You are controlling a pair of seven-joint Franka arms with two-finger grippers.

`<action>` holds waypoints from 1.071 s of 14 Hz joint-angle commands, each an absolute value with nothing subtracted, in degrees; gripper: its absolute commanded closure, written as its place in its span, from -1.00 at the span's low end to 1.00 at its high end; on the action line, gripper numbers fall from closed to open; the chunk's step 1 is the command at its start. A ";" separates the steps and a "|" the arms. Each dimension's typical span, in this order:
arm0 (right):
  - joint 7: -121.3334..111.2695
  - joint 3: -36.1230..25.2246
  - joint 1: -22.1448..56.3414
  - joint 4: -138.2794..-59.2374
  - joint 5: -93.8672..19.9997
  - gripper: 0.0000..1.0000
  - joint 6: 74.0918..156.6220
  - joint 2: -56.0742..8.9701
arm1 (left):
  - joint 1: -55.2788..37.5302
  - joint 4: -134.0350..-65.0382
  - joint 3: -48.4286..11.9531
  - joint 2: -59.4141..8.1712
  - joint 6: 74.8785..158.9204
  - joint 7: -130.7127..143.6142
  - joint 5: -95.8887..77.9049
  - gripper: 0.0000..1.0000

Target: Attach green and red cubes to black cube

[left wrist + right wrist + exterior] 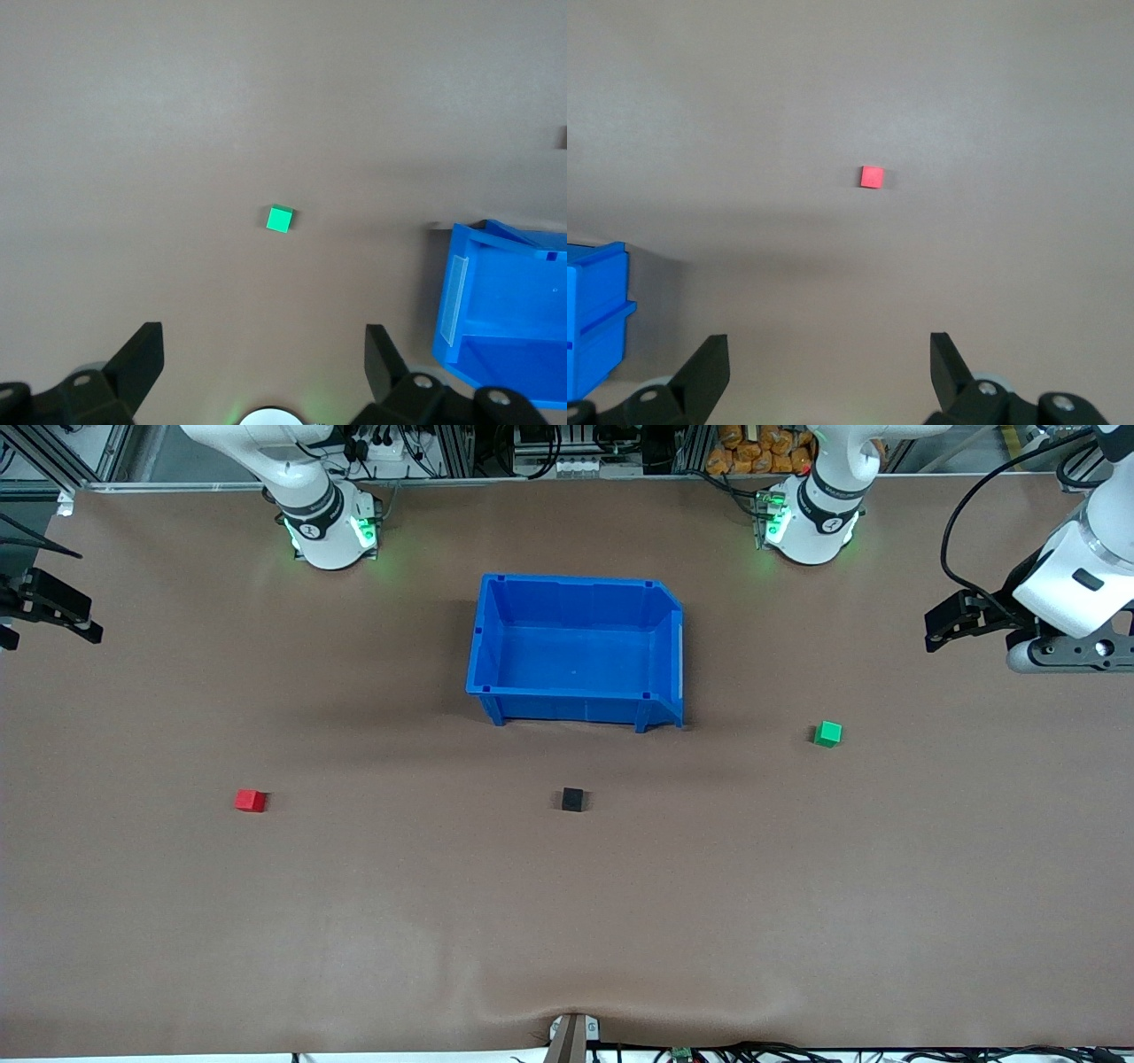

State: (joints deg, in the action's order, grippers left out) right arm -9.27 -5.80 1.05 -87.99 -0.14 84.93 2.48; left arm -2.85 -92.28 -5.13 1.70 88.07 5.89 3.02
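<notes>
I see nothing attached yet. Nearest the front camera, the black cube [573, 799] and red cube [250, 801] sit well apart on the counter [567, 921]; the green cube [827, 733] lies farther. Both pincers hover empty, fingers wide apart: left pincer [264, 359] over green, right pincer [829, 359] over red.

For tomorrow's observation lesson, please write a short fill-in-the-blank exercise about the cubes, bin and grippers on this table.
1. The black cube lies nearer the front camera than the blue ____.
2. The left gripper looks down on the ____ cube.
3. The right gripper has its fingers ____.
4. The red cube lies toward the ____ arm's end of the table.

Missing words: bin; green; open; right
</notes>
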 commanded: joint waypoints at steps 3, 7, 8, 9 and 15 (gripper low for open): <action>-8.79 -6.06 1.41 -87.10 0.62 -1.00 84.38 2.11 | -2.90 -91.94 -5.19 2.02 86.75 5.10 2.55 -1.00; -8.79 -6.06 1.41 -87.10 0.62 -1.00 84.38 2.11 | -3.08 -91.93 -5.19 2.02 86.75 5.36 2.55 -1.00; -8.79 -6.06 1.41 -87.10 0.62 -1.00 84.38 2.11 | -3.08 -91.93 -5.19 2.02 86.75 5.27 2.55 -1.00; -8.79 -6.06 1.32 -87.10 0.62 -1.00 84.38 2.11 | -3.16 -91.85 -5.19 2.02 86.75 5.36 2.55 -1.00; -8.79 -6.06 1.23 -87.01 0.53 -1.00 84.38 2.11 | -3.16 -91.93 -5.19 1.76 86.75 5.27 2.64 -1.00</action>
